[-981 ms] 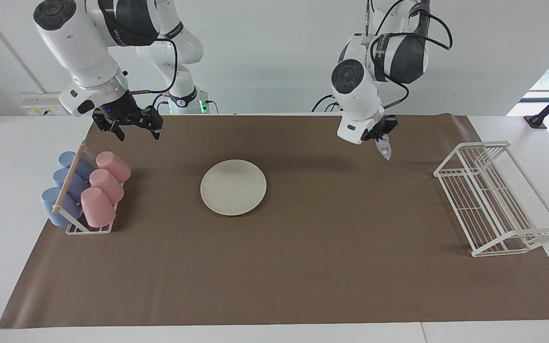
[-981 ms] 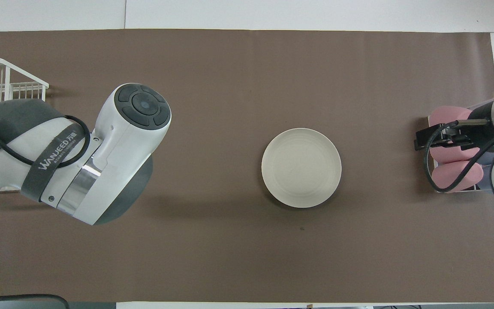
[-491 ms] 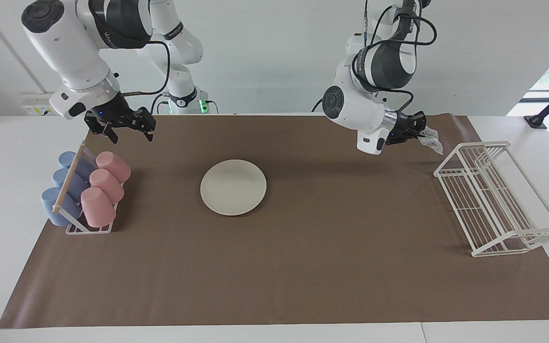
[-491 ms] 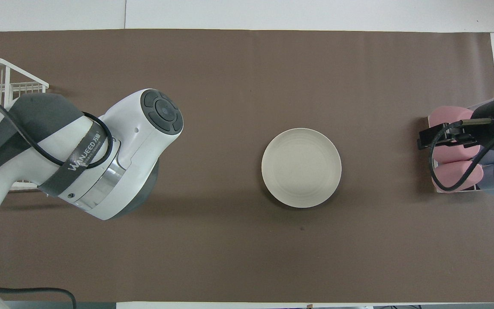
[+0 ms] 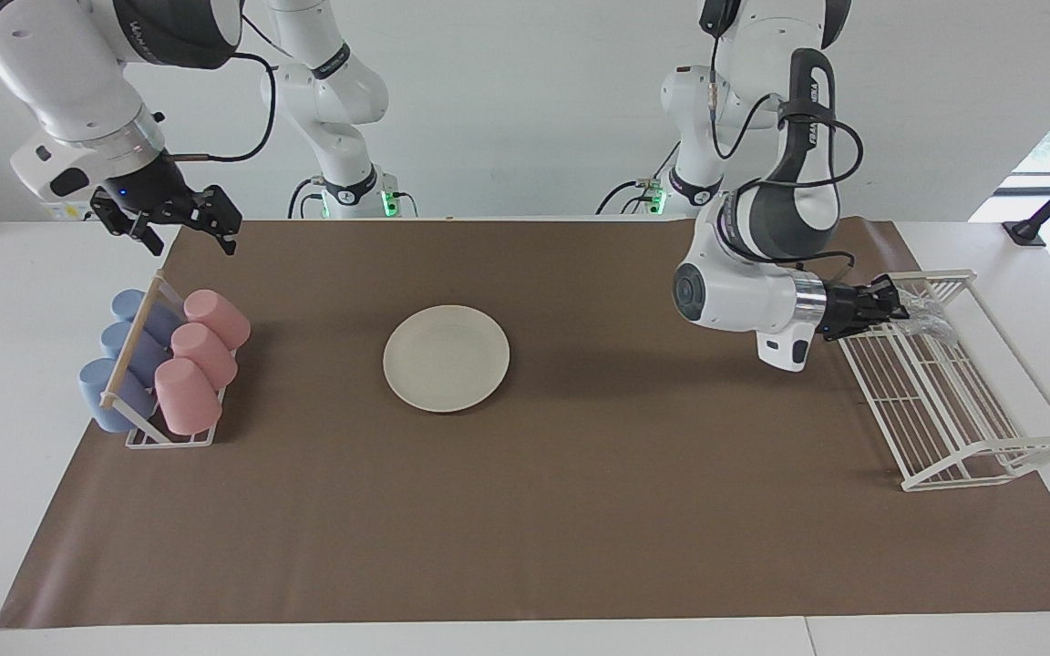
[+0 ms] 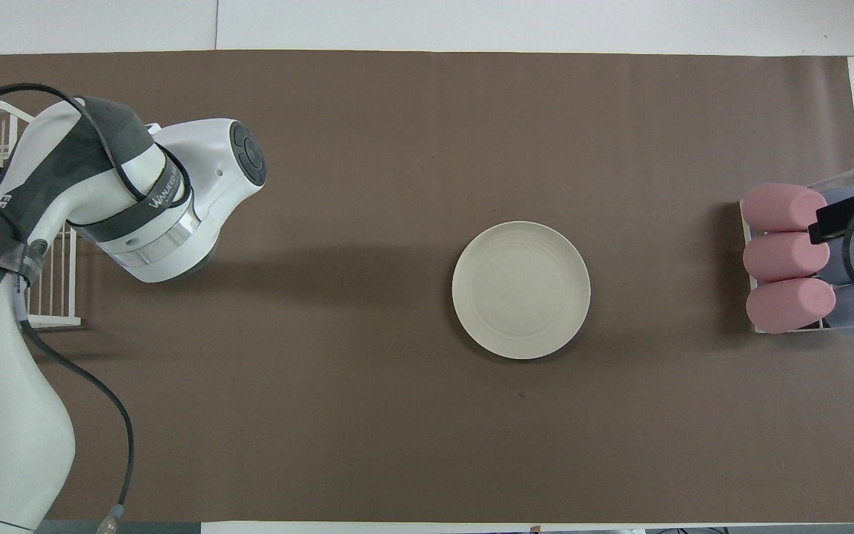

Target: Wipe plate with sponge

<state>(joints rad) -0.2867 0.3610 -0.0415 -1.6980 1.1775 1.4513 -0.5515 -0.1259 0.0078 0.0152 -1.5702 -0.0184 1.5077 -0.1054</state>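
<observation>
Currently left arm bent low, wrist level, left gripper (image 5: 899,307) pinching sponge (image 5: 929,315) over white wire rack (image 5: 962,428), right gripper (image 5: 180,221) raised over cup rack (image 5: 160,364), fingers spread, plate (image 5: 446,357) mid-mat.

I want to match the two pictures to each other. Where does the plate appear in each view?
Facing view: the plate lies a little left of the picture's middle, on the brown mat, toward the right arm's end.
Overhead view: the plate lies a little right of the picture's middle, on the same mat.
Shared landmark: the rack of pink cups, at the left edge in the facing view and at the right edge in the overhead view.
</observation>
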